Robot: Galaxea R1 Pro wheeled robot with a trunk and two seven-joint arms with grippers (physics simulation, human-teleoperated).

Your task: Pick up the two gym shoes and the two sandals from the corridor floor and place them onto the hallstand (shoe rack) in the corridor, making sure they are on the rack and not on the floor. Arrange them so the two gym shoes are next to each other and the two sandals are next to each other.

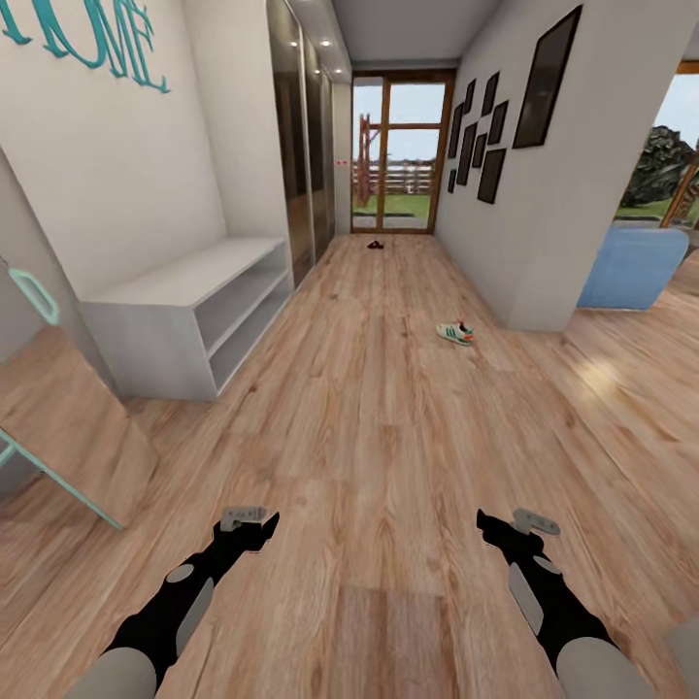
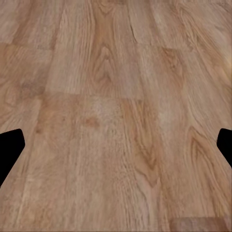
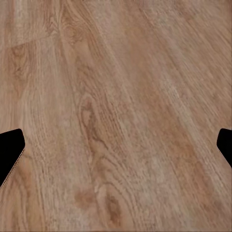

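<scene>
The two gym shoes [image 1: 454, 333], cream-white with green stripes and a red-orange lining, lie together on the corridor floor [image 1: 369, 427], well ahead and slightly right, near a wall corner. Much farther down the corridor, a small dark shape by the glass door is the two sandals [image 1: 376, 244]. My left gripper [image 1: 256, 525] and right gripper [image 1: 498, 525] hover low over bare planks, far short of the shoes. Each wrist view has black fingertips [image 2: 10, 150] [image 3: 10, 150] at opposite edges, wide apart, with only wood grain between. The hallstand is the low shelf unit against the left wall.
A low pale grey-white shelf unit [image 1: 165, 291] with two open levels stands against the left wall under teal HOME letters. A teal-framed mirror [image 1: 58, 427] leans at near left. Dark wardrobe doors [image 1: 296, 136] follow. A blue armchair [image 1: 631, 267] sits beyond the right wall corner.
</scene>
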